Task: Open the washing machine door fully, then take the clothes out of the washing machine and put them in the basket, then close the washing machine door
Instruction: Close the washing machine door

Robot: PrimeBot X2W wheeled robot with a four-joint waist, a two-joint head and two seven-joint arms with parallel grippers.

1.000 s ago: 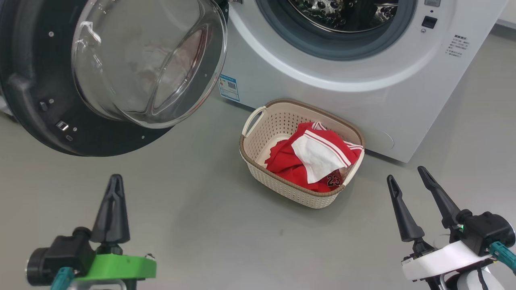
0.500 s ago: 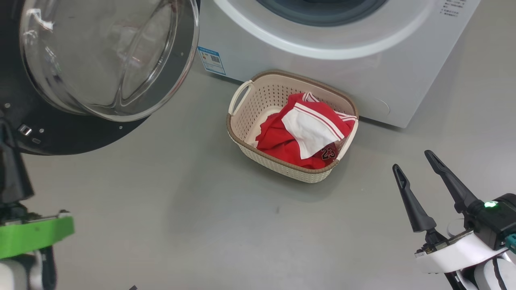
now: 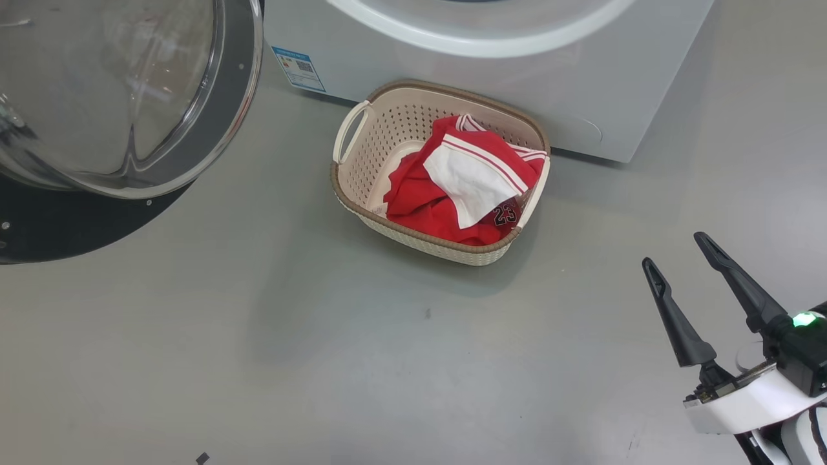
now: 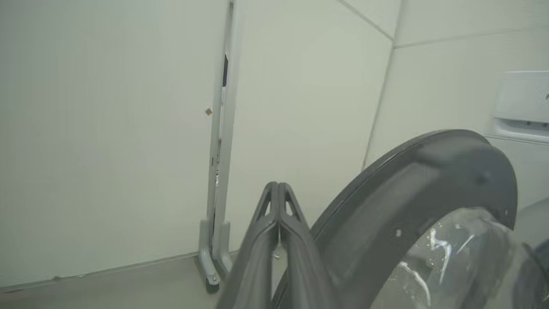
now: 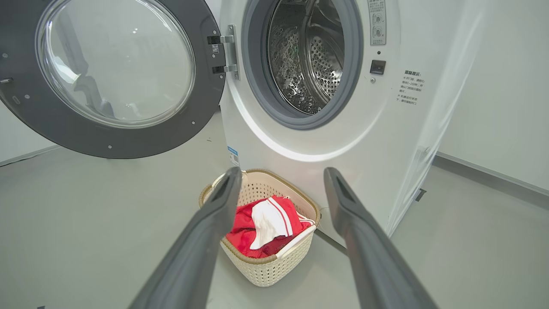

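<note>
My right gripper (image 3: 676,253), lower right: fingers apart, empty. My left gripper (image 4: 279,191): fingers together, near washing machine door (image 4: 429,171). Clothes (image 3: 465,181) in basket (image 3: 387,135), upper centre.

smooth grey floor (image 3: 258,361), faint scuffs; plain pale walls (image 4: 107,128); grey upright post (image 4: 219,171) against wall; grey skirting (image 5: 484,174).

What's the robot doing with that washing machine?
It is probably about to close the washing machine. The red and white clothes lie in the basket on the floor, and the drum looks empty. The door hangs wide open. The left claw, pinched shut, is beside the door's rim, probably to push it closed. The right claw is open, holding nothing.
</note>
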